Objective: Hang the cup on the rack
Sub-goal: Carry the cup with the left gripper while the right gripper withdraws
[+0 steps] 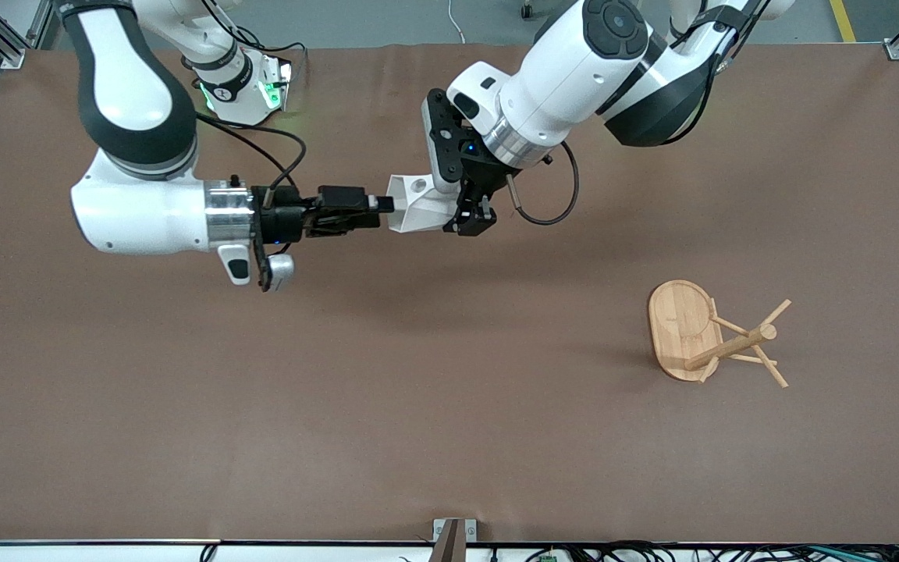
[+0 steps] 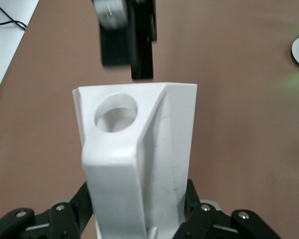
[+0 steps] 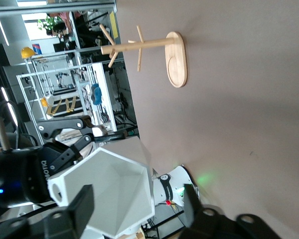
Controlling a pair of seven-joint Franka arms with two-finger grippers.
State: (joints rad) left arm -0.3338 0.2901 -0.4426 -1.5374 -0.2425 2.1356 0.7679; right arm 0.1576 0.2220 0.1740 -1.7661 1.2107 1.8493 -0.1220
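Note:
The white faceted cup hangs on its side in the air over the middle of the table, toward the robots' edge. My left gripper is shut on the cup's tapering body; in the left wrist view the cup sits between its fingers, with the pierced handle facing the camera. My right gripper is open at the cup's rim end. In the right wrist view its fingers spread around the hexagonal mouth of the cup. The bamboo rack stands toward the left arm's end, nearer the front camera.
The brown table mat stretches bare under the arms. The rack's oval base lies flat with thin pegs angling from its post; the rack also shows in the right wrist view. A cable loops below the left wrist.

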